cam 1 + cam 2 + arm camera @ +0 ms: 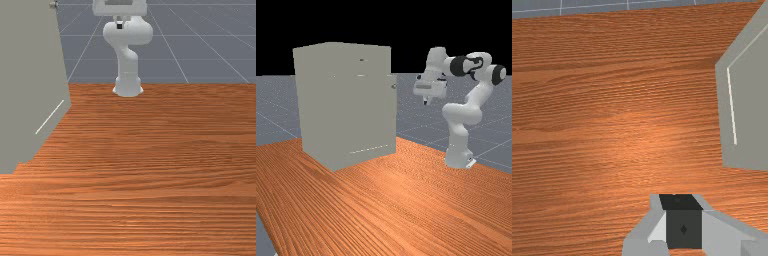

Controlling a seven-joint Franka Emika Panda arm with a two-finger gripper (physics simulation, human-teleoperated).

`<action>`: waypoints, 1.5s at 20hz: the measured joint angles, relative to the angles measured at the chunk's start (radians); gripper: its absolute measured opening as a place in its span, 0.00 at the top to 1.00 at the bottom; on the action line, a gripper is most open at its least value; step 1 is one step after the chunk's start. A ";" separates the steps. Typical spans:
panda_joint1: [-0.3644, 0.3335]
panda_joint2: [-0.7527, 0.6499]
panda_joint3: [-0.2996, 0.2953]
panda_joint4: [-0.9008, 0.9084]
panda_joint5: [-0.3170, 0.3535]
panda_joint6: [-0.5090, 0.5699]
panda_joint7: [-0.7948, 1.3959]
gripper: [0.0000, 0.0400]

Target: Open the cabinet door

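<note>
The room: a blue-grey floor [276,112], ruled with thin pale lines, spreads below and behind the pincer [427,101], and beyond it a flat black backdrop [406,22] begins at a level horizon. The tabletop [396,200], of orange-brown wood with long streaked grain, lies well below the pincer. In the wrist view a lighter, warmer patch [639,145] of the wood lies near the pincer [683,229], and the table's straight edge, with floor past it, lies farther out.

From where I stand, the arm [462,114], white and grey with black joint bands, rises from its base on the wood and bends over to carry the pincer in mid-air, apart from everything around it. The pincer is clenched.

The cabinet [343,100], a tall matt grey-green box, stands upright on the table, beside the pincer and apart from it, toward the far view's left. Its door [392,117] is on the side turned toward the arm, with a small round metallic knob [394,86] near its upper edge. A thin pale line [370,149] runs along the cabinet's foot, lower than the pincer.
</note>
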 joint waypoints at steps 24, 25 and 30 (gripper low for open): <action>-0.414 -0.031 -0.362 0.093 -0.331 0.759 0.150 0.14; -0.415 -0.025 -0.365 0.090 -0.331 0.776 0.154 0.08; -0.434 0.010 -0.403 0.035 -0.357 0.836 0.133 0.01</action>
